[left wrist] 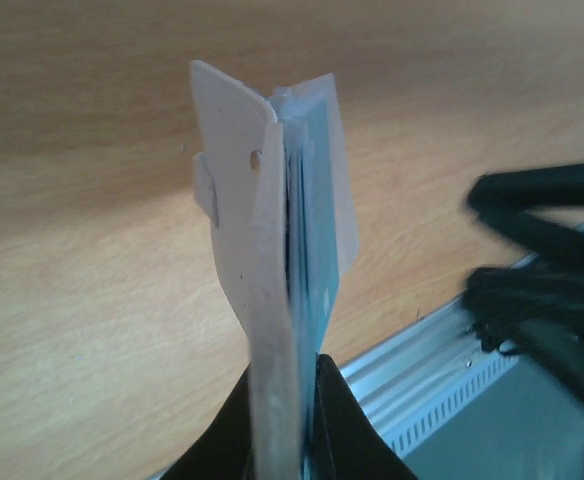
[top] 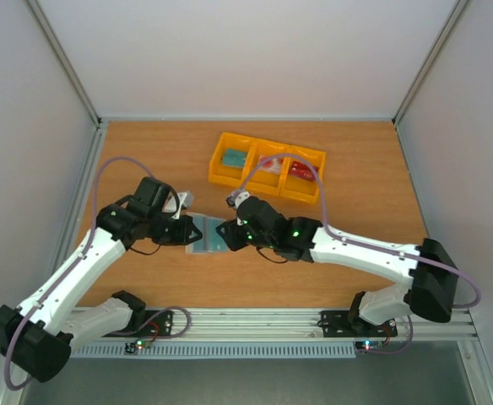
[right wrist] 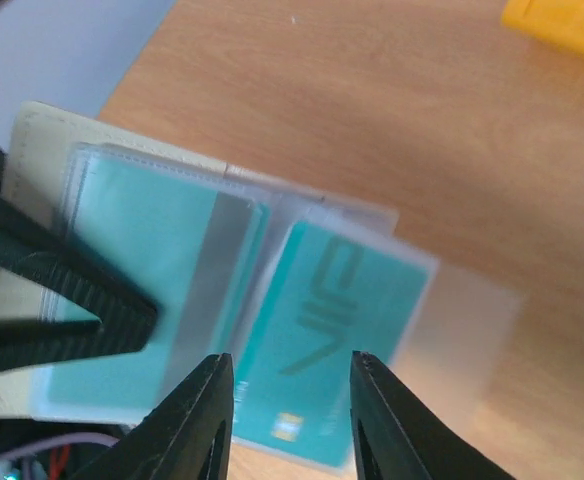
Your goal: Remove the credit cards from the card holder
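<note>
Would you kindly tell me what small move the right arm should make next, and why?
Probably close the right pincer on the teal VIP card: its jaws stand open at the card's near edge, while the left pincer clamps the card holder.

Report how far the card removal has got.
Done: the yellow tray holds a teal card, a red-and-white card and a dark red card. In hand: the left hand clamps the card holder while the right hand hovers open over a teal VIP card in its sleeve. Left: that card and the striped teal card beside it.
</note>
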You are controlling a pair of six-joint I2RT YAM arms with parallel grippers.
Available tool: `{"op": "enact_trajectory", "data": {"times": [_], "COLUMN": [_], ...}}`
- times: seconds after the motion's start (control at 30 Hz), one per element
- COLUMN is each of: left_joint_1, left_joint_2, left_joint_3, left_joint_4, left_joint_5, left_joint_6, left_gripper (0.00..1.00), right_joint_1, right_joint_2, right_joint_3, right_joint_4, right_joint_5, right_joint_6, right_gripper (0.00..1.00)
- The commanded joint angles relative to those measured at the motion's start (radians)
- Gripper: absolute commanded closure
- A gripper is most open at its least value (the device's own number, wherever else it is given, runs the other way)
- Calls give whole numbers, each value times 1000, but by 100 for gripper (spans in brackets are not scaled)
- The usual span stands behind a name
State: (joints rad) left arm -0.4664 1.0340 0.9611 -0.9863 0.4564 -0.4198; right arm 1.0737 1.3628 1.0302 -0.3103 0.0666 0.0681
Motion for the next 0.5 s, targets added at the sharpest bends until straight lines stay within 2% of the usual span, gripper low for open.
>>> {"op": "enact_trajectory", "data": {"times": [0.0,0.13,0.47], "left_joint_1": [-5,-5,-5], "left_joint_2": [-49,-77,-98], "left_joint_3": [-85,-138,-165], "left_joint_4": [287,351,414], "left_joint_5": [11,19,75], "left_joint_6": [-140,-201,-204], "left_gripper": [100,100,100], "right_joint_1": [14,14,14], "right_joint_2": [112,197,279], "right_joint_3": [19,116,172], "right_joint_4": [97,26,-73], "right_joint_5": [-39,-43,75], "right_joint_6": [224,184,126], "right_gripper": [67,70,69]}}
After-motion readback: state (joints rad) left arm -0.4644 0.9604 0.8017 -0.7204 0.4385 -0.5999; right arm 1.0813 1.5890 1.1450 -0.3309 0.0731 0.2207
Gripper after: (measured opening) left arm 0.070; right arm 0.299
